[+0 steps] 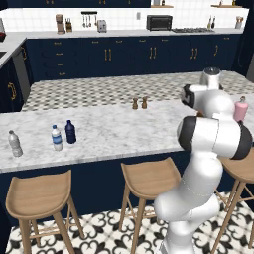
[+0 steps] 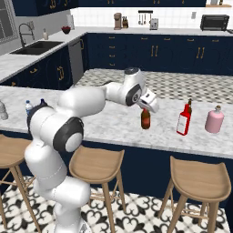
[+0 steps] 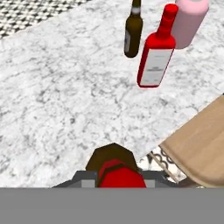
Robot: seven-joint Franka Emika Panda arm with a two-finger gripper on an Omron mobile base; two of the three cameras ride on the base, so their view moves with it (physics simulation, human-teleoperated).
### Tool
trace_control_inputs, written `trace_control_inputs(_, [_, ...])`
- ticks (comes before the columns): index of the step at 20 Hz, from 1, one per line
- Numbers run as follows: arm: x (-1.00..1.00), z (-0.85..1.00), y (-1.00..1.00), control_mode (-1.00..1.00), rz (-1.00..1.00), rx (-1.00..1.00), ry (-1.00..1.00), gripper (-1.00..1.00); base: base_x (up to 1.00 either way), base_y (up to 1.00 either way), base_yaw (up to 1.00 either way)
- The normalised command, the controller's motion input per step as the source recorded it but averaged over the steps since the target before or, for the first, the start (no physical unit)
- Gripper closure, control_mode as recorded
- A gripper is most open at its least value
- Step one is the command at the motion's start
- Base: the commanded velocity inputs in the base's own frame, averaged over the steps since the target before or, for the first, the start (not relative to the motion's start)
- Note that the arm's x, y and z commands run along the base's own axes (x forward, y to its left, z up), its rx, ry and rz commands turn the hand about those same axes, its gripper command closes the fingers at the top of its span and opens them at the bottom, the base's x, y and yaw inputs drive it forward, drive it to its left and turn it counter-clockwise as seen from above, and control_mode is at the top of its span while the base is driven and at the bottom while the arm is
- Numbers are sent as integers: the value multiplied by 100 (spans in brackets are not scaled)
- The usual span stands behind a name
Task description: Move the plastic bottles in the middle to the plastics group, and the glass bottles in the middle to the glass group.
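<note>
the end effector [image 2: 145, 108] is clenched on the red neck of the slim dark brown glass bottle [image 2: 145, 119], standing on the marble bench [image 2: 109, 123], left of the red flat-sided bottle [image 2: 184, 119] and squat pink bottle [image 2: 214, 119].

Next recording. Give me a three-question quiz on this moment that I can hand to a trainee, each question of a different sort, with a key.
1. True or false: the navy bottle stands right beside the blue-labelled water bottle.
2. What does the gripper hold by its top? A, a small brown shaker. B, the brown bottle with the reddish neck. C, the plain greyish water bottle.
3. Fill the gap: in the right base view, the red bottle stands between the held bottle and the ____ bottle.

Key: 1 true. 2 B. 3 pink; the pink bottle is at the far right of the counter.
</note>
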Motion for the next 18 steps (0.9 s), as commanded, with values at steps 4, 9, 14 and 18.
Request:
trace_control_inputs(4, [-4,8,-81,-100,0,0,2,100,0,0,0])
trace_control_inputs(9, [0,0,-70,-100,-1,0,9,100,0,0,0])
trace_control_inputs(14, [3,-3,-47,-100,-1,0,7,100,0,0,0])
trace_control_inputs(18, [11,-12,-42,-100,0,0,0,100,0,0,0])
